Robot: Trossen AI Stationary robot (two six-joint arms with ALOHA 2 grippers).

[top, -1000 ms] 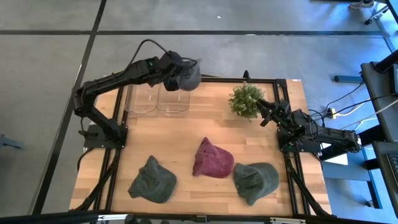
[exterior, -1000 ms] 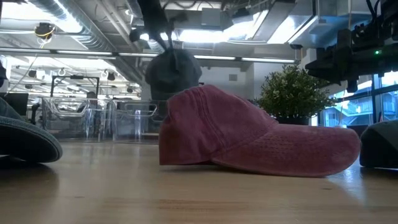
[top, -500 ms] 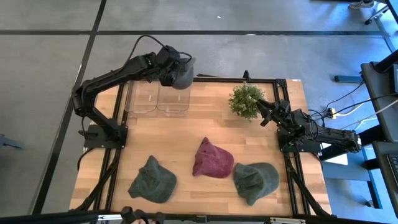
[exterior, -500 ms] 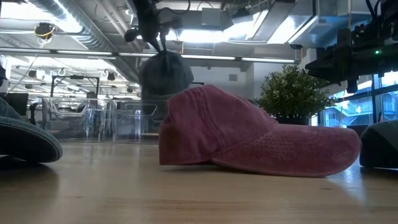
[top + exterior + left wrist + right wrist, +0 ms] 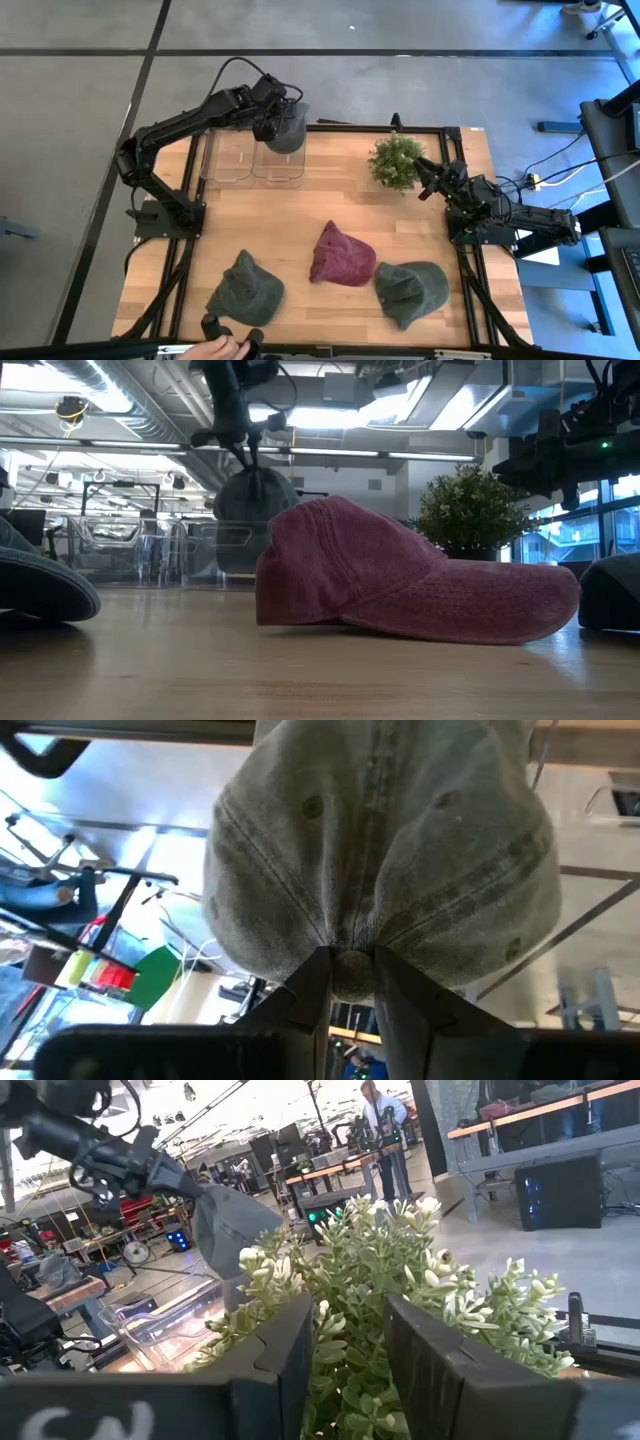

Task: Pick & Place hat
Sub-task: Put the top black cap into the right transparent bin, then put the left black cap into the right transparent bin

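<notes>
A grey hat [image 5: 288,128] hangs from my left gripper [image 5: 268,118] over the right one of two clear bins [image 5: 278,160] at the table's far left. In the low view the hat [image 5: 255,500] hangs under the gripper [image 5: 245,455] behind the maroon hat [image 5: 400,580]. The left wrist view is filled by the hat's crown [image 5: 390,850]. My right gripper [image 5: 425,180] waits open at the right edge, its fingers beside the plant [image 5: 400,1270] without touching it. My left gripper pinches the grey hat between its two fingers [image 5: 310,985] at the top of the crown, by the button [image 5: 350,968] where the seams meet. The fingers come from above, pointing down. The hat is lifted clear and hangs below them.
A maroon hat [image 5: 342,255] lies mid-table, a grey-green hat [image 5: 245,288] near left and another [image 5: 412,290] near right. A potted plant [image 5: 395,160] stands far right. A second clear bin [image 5: 228,158] stands left of the first. A person's hand [image 5: 215,348] shows at the near edge.
My left gripper has moved toward the table's left edge and down, carrying the grey hat, which now hangs lower and over the right clear bin. A person's hand has come in at the near edge.
</notes>
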